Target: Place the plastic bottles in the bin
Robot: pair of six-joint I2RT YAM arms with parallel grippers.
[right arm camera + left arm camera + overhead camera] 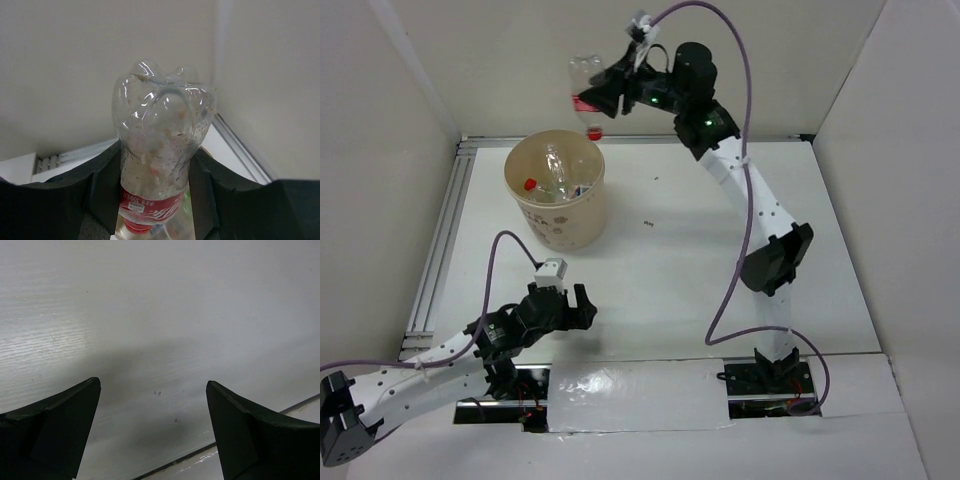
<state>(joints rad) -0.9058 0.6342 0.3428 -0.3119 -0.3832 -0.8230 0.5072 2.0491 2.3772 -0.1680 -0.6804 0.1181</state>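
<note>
The right gripper (607,93) is clamped on the waist of a clear bottle (157,150) with a red label, held cap down and raised over the far rim of the bin (556,222). Inside the bin lie other crushed clear bottles (556,168), one with a red cap. Near the front of the bench (660,270), well apart from the bin, the left gripper (152,432) has its jaws spread wide and holds nothing.
</note>
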